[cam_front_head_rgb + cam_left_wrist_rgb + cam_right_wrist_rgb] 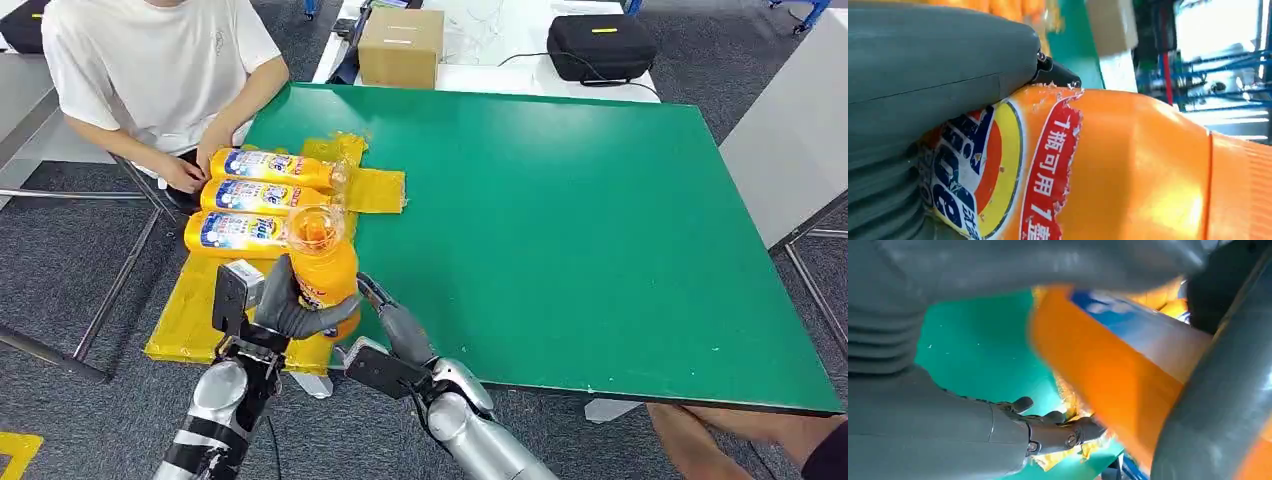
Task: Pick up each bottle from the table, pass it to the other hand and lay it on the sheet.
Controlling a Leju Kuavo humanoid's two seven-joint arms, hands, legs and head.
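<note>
While the left hand gripped the upright orange bottle over the yellow sheet's near edge, the right hand hung just beside it, fingers spread and empty. 3 bottles lay on the sheet; handover judged done, so next the bottle needs tipping flat beside them.

A person in a white T-shirt sits at the far left corner of the green worktop, forearms reaching down toward its left edge; beyond the far edge stands a white table bearing a brown cardboard box and, to its right, a black zipped case with a small yellow tag and a thin cable trailing beside it; a bare knee shows at the near right corner, just beside the worktop's edge; grey carpet covers the floor around.
</note>
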